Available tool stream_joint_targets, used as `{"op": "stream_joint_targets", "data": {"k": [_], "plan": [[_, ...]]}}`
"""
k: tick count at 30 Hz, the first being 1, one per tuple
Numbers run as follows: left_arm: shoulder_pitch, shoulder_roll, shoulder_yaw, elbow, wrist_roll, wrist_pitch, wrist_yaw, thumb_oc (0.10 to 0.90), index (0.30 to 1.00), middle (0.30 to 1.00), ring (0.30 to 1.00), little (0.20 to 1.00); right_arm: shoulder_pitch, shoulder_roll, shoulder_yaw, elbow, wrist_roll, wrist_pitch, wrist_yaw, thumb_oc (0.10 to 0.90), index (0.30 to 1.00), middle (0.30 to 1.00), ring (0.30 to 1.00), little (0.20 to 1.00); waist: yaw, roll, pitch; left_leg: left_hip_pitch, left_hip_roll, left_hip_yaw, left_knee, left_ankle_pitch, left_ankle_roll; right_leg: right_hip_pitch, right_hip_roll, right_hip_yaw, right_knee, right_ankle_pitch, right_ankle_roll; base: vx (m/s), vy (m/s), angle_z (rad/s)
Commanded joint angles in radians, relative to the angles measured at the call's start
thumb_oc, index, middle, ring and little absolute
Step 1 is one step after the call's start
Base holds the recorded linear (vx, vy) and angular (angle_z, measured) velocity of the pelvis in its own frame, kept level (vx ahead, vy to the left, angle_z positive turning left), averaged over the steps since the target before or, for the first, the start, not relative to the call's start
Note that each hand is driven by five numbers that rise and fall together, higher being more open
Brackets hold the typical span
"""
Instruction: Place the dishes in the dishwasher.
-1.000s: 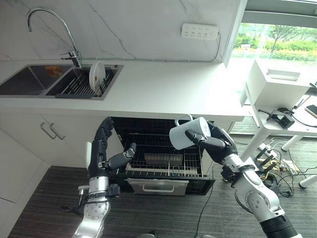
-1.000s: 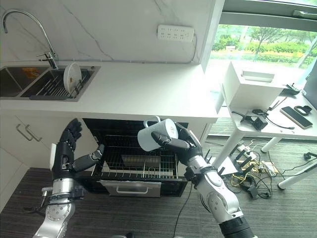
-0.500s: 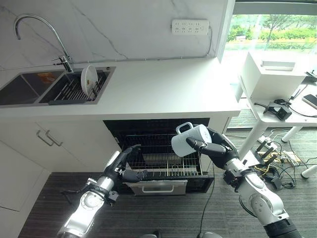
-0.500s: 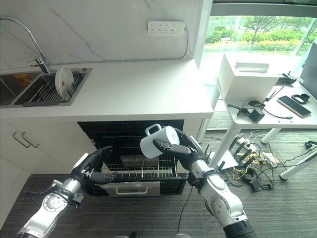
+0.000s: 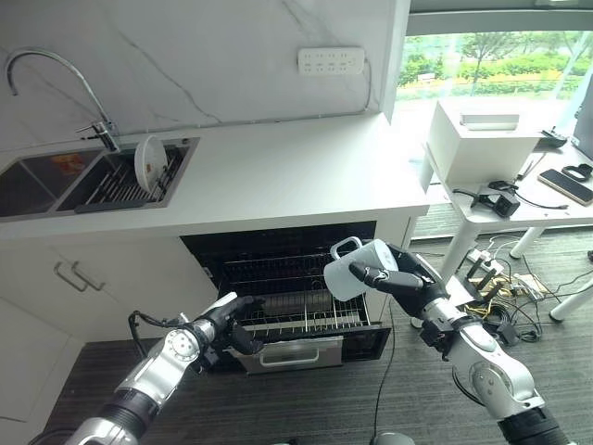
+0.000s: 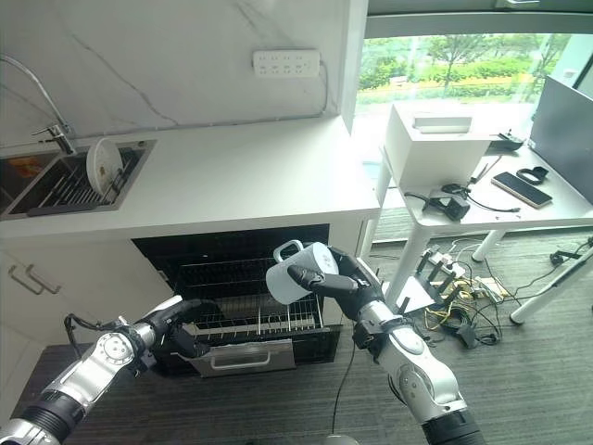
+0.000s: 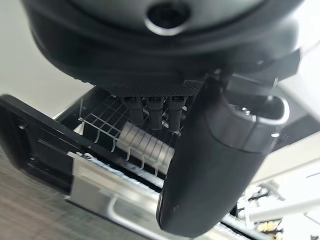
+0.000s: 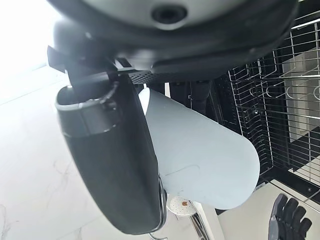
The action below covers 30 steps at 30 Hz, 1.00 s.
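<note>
My right hand is shut on a white mug, tilted on its side with the handle up, above the right part of the pulled-out dishwasher rack. In the right wrist view the mug lies against my thumb. My left hand is open at the rack's front left edge, just above the drawer front. A white plate stands upright in the sink's drying rack.
The white counter overhangs the open dishwasher. A tap stands behind the sink at the left. A side table with a white box stands at the right, with cables on the floor below it.
The camera has shifted. My left hand has dropped from beside the rack to its front left edge. The mug has sunk slightly in my right hand.
</note>
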Motion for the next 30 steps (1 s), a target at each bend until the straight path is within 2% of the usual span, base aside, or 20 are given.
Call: {"op": "stream_joint_targets", "data": {"k": [1,3,6,8,10,15,18,24,27,29,30], "plan": [[-0.109,0.023,-0.013,0.038,0.041,-0.002,-0.052,0.800,0.900,0.900,0.900,0.900,-0.110,0.003,-0.012,-0.066,0.034,-0.082,0.067,0.400,0.300,0.300,0.300,0.300,0.000,0.003,-0.071,0.011,0.052,0.074,0.094,-0.117,0.006,0.016,0.000,0.035,-0.076,0.061,0.011,0.01,0.005,-0.06],[-0.115,0.010,-0.026,0.067,0.058,0.001,-0.072,0.800,0.900,0.900,0.900,0.900,-0.110,0.004,-0.012,-0.065,0.033,-0.079,0.071,0.400,0.300,0.300,0.300,0.300,-0.004,0.003,-0.072,0.012,0.053,0.077,0.094,-0.117,0.006,0.016,0.001,0.037,-0.076,0.062,0.011,0.02,0.003,-0.05],[-0.112,-0.025,-0.052,0.133,0.113,0.017,-0.164,0.800,0.900,0.900,0.900,0.900,-0.109,0.008,-0.009,-0.071,0.030,-0.066,0.073,0.400,0.300,0.300,0.300,0.300,-0.012,0.003,-0.074,0.015,0.052,0.084,0.094,-0.120,0.008,0.015,0.003,0.044,-0.076,0.060,0.012,0.03,0.003,-0.09],[-0.094,-0.051,-0.074,0.164,0.143,0.073,-0.287,0.800,0.900,0.900,0.900,0.900,-0.107,0.010,-0.010,-0.078,0.031,-0.058,0.073,0.400,0.300,0.300,0.300,0.300,-0.018,0.004,-0.073,0.017,0.052,0.088,0.094,-0.121,0.009,0.014,0.005,0.048,-0.076,0.059,0.013,0.03,0.002,-0.11],[-0.059,-0.082,-0.097,0.181,0.163,0.159,-0.432,0.800,0.900,0.900,0.900,0.900,-0.100,0.018,-0.012,-0.087,0.022,-0.052,0.080,0.400,0.300,0.300,0.300,0.300,-0.024,0.005,-0.070,0.019,0.053,0.092,0.094,-0.123,0.012,0.012,0.007,0.053,-0.076,0.058,0.014,0.01,-0.001,-0.10],[-0.007,-0.097,-0.145,0.192,0.277,0.237,-0.651,0.800,0.900,0.900,0.900,0.900,-0.099,0.028,-0.002,-0.096,0.009,-0.047,0.073,0.400,0.300,0.300,0.300,0.300,-0.029,0.010,-0.066,0.023,0.052,0.101,0.094,-0.129,0.014,0.014,0.010,0.056,-0.076,0.051,0.015,0.00,0.003,-0.01],[0.014,-0.071,-0.190,0.123,0.314,0.294,-0.885,0.800,0.900,0.900,0.900,0.900,-0.116,0.027,0.001,-0.090,0.010,-0.043,0.068,0.400,0.300,0.300,0.300,0.300,-0.028,0.015,-0.061,0.025,0.052,0.107,0.094,-0.134,0.015,0.015,0.008,0.053,-0.076,0.048,0.016,0.01,0.016,-0.05],[0.036,-0.019,-0.200,-0.068,0.313,0.341,-1.152,0.800,0.900,0.900,0.900,0.900,-0.111,0.011,-0.008,-0.095,0.015,-0.047,0.061,0.400,0.300,0.300,0.300,0.300,-0.017,0.018,-0.052,0.024,0.046,0.103,0.094,-0.138,0.017,0.017,0.006,0.044,-0.076,0.050,0.017,0.00,0.002,-0.03],[0.051,0.001,-0.200,-0.139,0.340,0.348,-1.234,0.800,0.900,0.900,0.900,0.900,-0.110,0.008,-0.011,-0.089,0.015,-0.054,0.060,0.400,0.300,0.300,0.300,0.300,-0.011,0.019,-0.049,0.023,0.045,0.100,0.094,-0.138,0.017,0.018,0.002,0.037,-0.076,0.050,0.017,-0.01,-0.002,0.04],[0.059,0.004,-0.194,-0.161,0.335,0.356,-1.205,0.800,0.900,0.900,0.900,0.900,-0.110,0.010,-0.012,-0.083,0.011,-0.057,0.064,0.400,0.300,0.300,0.300,0.300,-0.009,0.018,-0.049,0.021,0.045,0.099,0.094,-0.137,0.017,0.018,0.002,0.036,-0.076,0.051,0.016,-0.01,-0.006,0.07],[0.062,0.009,-0.182,-0.176,0.297,0.357,-1.125,0.800,0.900,0.900,0.900,0.900,-0.110,0.009,-0.011,-0.083,0.011,-0.059,0.062,0.400,0.300,0.300,0.300,0.300,-0.005,0.018,-0.049,0.020,0.045,0.097,0.094,-0.136,0.017,0.019,0.001,0.034,-0.076,0.050,0.016,-0.01,-0.008,0.08]]}}
